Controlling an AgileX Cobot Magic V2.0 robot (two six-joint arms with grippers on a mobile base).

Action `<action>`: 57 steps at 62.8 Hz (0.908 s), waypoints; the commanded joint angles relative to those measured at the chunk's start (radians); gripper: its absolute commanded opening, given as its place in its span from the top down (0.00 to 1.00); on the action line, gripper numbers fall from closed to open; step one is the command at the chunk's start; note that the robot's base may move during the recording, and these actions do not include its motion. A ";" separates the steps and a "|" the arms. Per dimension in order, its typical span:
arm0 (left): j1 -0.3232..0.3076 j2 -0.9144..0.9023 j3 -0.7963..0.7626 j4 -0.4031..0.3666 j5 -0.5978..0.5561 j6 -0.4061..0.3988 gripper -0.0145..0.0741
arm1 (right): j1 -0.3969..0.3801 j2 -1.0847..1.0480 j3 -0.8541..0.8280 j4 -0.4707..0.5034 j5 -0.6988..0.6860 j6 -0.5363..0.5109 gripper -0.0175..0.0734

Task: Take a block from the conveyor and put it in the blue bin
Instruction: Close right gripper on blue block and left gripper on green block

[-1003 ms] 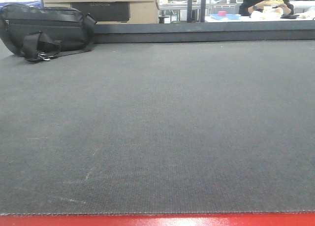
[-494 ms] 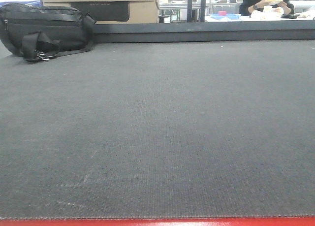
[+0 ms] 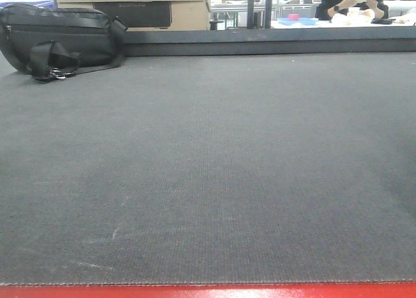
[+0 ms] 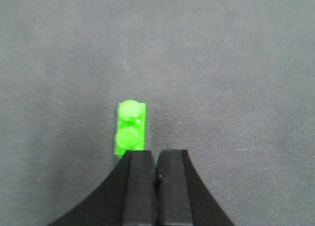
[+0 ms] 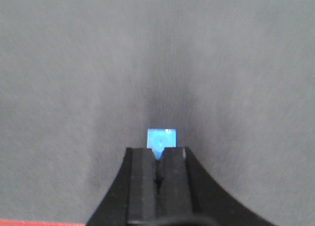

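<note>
Mostly the front view shows the conveyor (image 3: 208, 168), a dark grey belt with a red frame along its near edge. At its far left corner lies a black bag (image 3: 62, 41). The left gripper (image 4: 156, 154) has its jaws together, and a green block (image 4: 130, 129) lies flat on the belt just beyond its tips. The right gripper (image 5: 157, 152) is closed on nothing, and a small blue block (image 5: 161, 137) lies on the belt just past the fingertips.
</note>
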 commanded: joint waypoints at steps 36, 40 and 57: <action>0.004 0.174 -0.011 -0.120 -0.021 -0.004 0.96 | -0.004 0.416 -0.015 0.000 0.040 0.000 0.39; 0.004 0.174 -0.011 -0.120 -0.021 -0.004 0.96 | -0.004 0.445 -0.013 0.000 0.032 0.000 0.35; 0.004 0.174 -0.011 -0.122 -0.017 -0.004 0.96 | -0.004 0.540 0.064 -0.006 -0.115 0.000 0.45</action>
